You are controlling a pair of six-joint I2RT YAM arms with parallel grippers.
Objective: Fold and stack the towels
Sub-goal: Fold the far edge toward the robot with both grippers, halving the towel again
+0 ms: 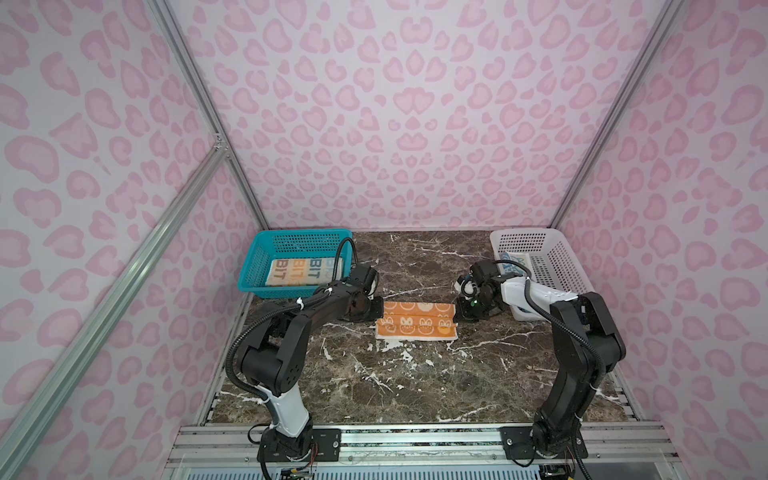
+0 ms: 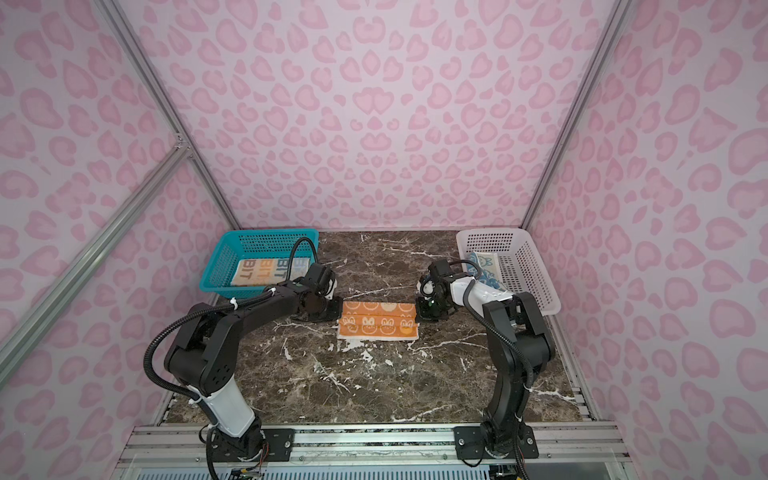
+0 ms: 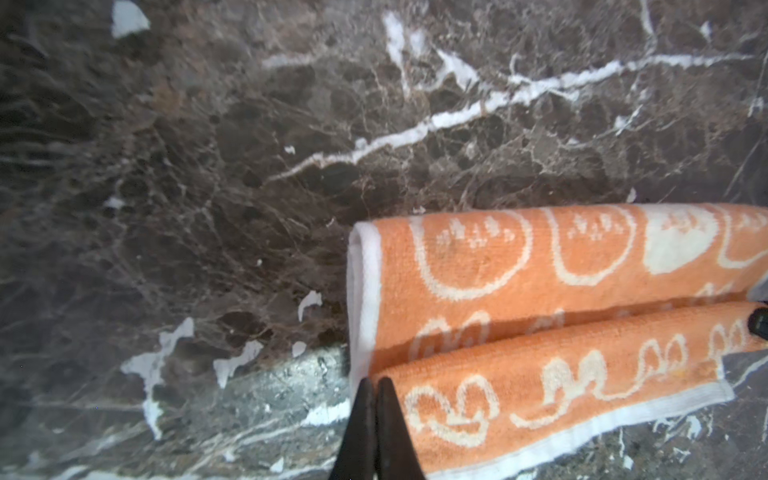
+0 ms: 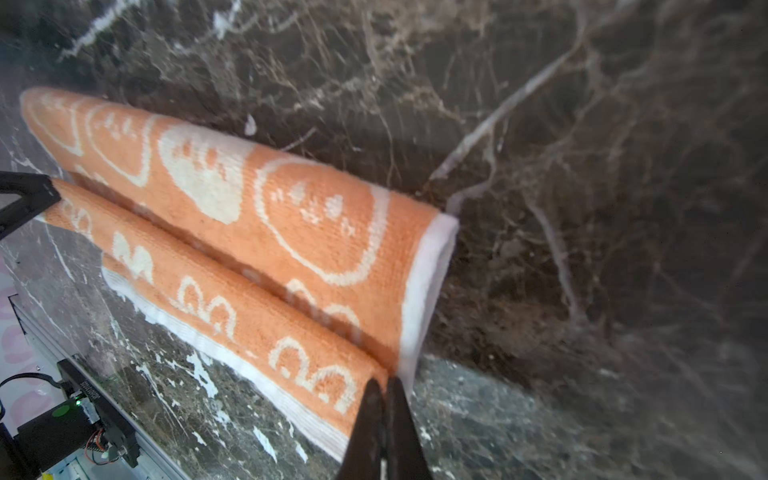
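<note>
Both arms reached inward from their bases at the front of the desk [image 1: 374, 386], elbows raised and forearms sloping down toward the middle. The left gripper [image 1: 377, 312] and the right gripper [image 1: 457, 312] faced each other, low and well apart. In the wrist views the left fingers [image 3: 359, 428] and the right fingers [image 4: 370, 424] were pressed together, each pair pinching one end of the orange towel [image 1: 415, 322].

Three small towels [image 1: 417, 322] [image 1: 305, 272] [image 1: 514, 262], two plastic baskets [image 1: 253, 266] [image 1: 557, 257], two robot arms [image 1: 282, 353] [image 1: 582, 345]
</note>
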